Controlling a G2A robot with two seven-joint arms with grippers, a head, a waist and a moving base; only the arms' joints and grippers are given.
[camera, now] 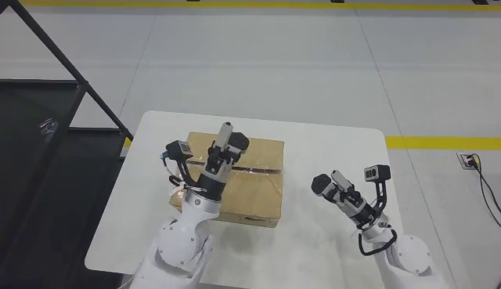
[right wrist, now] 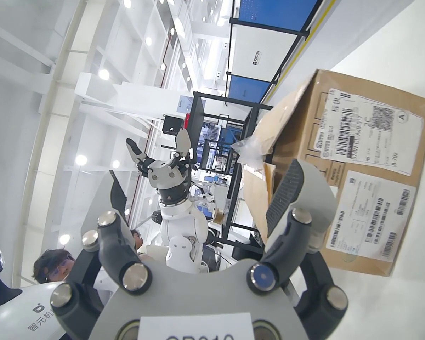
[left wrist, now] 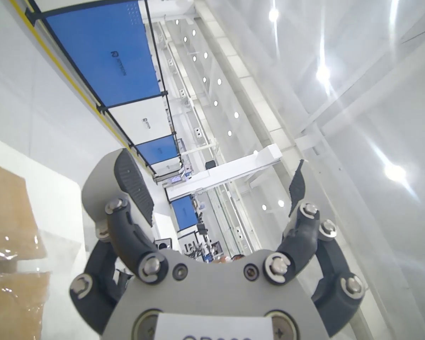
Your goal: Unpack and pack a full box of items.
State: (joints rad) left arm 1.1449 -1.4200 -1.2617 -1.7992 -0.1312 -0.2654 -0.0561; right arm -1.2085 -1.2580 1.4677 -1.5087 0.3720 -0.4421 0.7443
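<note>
Toward 9 o'clock from the middle of the white tabletop (camera: 337,144) sits the cardboard box (camera: 254,195), resting flat, with clear tape (camera: 249,169) glinting along its top seam (a loose scrap of that tape sticks out at one upper corner in the right wrist view). Over the box's 12 o'clock edge the left hand (camera: 225,135) points upward, away from the cardboard. Its two fingers are spread wide and there is nothing between them. At 3 o'clock from the box, well apart from it and above bare tabletop, is the right hand (camera: 325,183). It is likewise spread wide and holds nothing, and it is turned toward the box's side wall, where several white printed labels (right wrist: 370,132) are stuck. Neither hand touches the box.
</note>
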